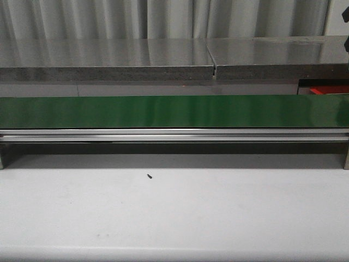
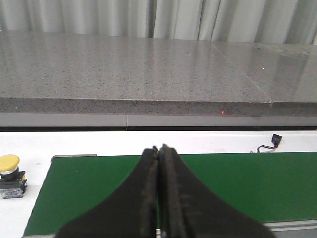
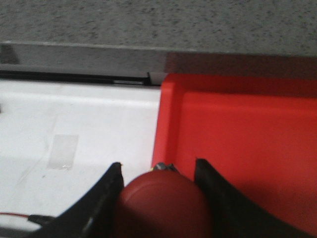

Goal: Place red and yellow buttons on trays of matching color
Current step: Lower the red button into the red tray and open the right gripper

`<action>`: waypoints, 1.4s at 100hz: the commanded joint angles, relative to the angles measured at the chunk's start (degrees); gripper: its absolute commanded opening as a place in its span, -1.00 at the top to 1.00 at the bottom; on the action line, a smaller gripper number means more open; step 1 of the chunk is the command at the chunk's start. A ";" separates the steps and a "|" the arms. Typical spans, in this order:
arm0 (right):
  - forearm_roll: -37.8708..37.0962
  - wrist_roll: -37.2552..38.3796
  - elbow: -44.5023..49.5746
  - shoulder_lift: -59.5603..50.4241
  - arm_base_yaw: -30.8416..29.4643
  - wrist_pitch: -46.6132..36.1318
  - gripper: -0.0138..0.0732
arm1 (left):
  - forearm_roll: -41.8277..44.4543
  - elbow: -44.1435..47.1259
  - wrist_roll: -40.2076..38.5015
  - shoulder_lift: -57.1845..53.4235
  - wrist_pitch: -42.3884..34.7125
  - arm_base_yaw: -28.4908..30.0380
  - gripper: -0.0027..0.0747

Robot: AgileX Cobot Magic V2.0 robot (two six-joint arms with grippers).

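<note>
R wrist only: right pincer (image 3: 158,173) pinching red button (image 3: 161,203) at red tray (image 3: 247,144) edge; left pincer (image 2: 159,151) pressed together.

The domed red button (image 3: 161,203) between the right gripper's (image 3: 159,171) fingers is hiding its own base and running off the frame edge. Beyond it, the flat red tray (image 3: 237,139) is being cropped too.
</note>
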 commanded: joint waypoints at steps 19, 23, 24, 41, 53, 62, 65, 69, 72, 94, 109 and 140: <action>1.99 1.16 -12.99 7.36 -0.72 -2.29 0.33 | -0.77 -1.50 -0.30 0.19 -2.96 -0.37 0.98; 1.99 1.61 -14.23 8.99 -0.72 -2.29 0.33 | -0.77 -1.50 -0.30 0.19 -2.96 -0.37 0.98; 1.99 1.67 -14.57 9.21 -0.72 -2.29 0.33 | -0.77 -1.50 -0.30 0.19 -2.96 -0.37 0.98; 1.99 2.50 -17.73 13.42 -1.06 -1.47 0.33 | -0.77 -1.50 -0.30 0.19 -2.96 -0.37 0.98; 1.99 2.56 -17.79 14.41 -1.18 -1.81 0.33 | -0.77 -1.50 -0.30 0.19 -2.96 -0.37 0.98; 1.99 2.56 -17.79 14.49 -1.18 -2.34 0.24 | -0.77 -1.50 -0.30 0.19 -2.96 -0.37 0.98; 1.99 2.56 -17.79 14.49 -1.18 -2.49 0.17 | -0.77 -1.50 -0.30 0.19 -2.96 -0.37 0.98; 1.99 2.56 -17.79 14.49 -1.18 -2.54 0.03 | -0.77 -1.50 -0.30 0.19 -2.96 -0.37 0.98; 1.99 2.56 -17.87 14.49 -1.18 -2.48 -0.08 | -0.77 -1.50 -0.30 0.19 -2.96 -0.37 0.98; 1.99 2.56 -20.81 13.82 -1.18 1.09 -0.77 | -0.77 -1.50 -0.30 0.19 -2.96 -0.37 0.98; 1.99 2.39 -22.42 10.32 -1.11 5.10 -0.73 | -0.77 -1.50 -0.30 0.19 -2.96 -0.37 0.98; 1.93 1.34 -21.90 -0.17 2.01 16.03 -0.73 | -0.77 -1.50 -0.30 0.19 -2.96 -0.37 0.98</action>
